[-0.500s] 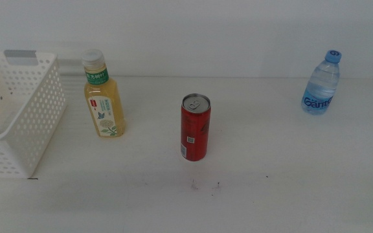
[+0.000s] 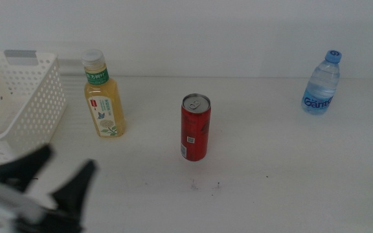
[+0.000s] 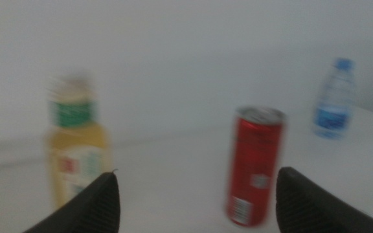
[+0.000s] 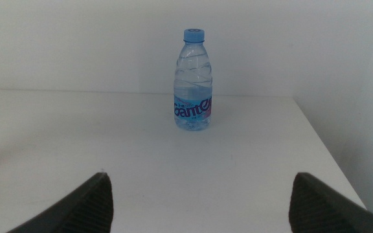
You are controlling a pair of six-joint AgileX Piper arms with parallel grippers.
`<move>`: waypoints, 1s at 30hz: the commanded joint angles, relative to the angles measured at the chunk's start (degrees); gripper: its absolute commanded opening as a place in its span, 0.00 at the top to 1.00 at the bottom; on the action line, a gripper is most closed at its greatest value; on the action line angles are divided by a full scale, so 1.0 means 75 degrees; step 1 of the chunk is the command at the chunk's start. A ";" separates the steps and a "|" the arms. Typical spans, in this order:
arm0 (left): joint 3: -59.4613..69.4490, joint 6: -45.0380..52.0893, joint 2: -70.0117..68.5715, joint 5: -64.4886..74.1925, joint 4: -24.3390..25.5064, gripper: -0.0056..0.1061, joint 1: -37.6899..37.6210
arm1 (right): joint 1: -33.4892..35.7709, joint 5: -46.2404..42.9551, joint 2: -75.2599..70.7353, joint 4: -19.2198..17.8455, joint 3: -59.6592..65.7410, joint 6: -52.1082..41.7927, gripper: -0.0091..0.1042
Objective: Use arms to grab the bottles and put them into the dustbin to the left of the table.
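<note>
1. We see the left gripper (image 2: 47, 178), jaws apart, low by the basket (image 2: 18, 110), reaching toward the red can.
2. All 3 drinks stand on the table (image 2: 271, 194); the right gripper (image 4: 199, 194) waits, jaws apart.
3. Next: close around the red can.

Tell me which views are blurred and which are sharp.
Left wrist view: everything is soft, with the tea bottle and red can smeared. Middle view: sharp table items, but the left claw is motion-blurred. Right wrist view: crisp water bottle.
</note>
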 commanded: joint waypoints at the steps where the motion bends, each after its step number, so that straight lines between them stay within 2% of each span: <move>1: -0.0010 -0.0076 0.1296 -0.1487 -0.0632 0.25 -0.0852 | -0.0051 -0.0093 -0.0038 -0.0080 0.0023 -0.0047 0.28; 5: -0.0010 -0.0076 0.3170 -0.3302 -0.1292 0.25 -0.2004 | -0.0051 -0.0093 -0.0038 -0.0080 0.0023 -0.0047 0.28; 10: -0.0010 -0.0579 0.4520 -0.3592 -0.1312 0.25 -0.2416 | -0.0051 -0.0093 -0.0038 -0.0080 0.0023 -0.0047 0.28; 14: -0.0010 -0.0678 0.4719 -0.3592 -0.0938 0.25 -0.2416 | -0.0051 -0.0093 -0.0038 -0.0080 0.0023 -0.0047 0.28; 30: -0.0010 -0.0678 0.4703 -0.3592 -0.0685 0.25 -0.2416 | -0.0051 -0.0093 -0.0038 -0.0080 0.0023 -0.0047 0.28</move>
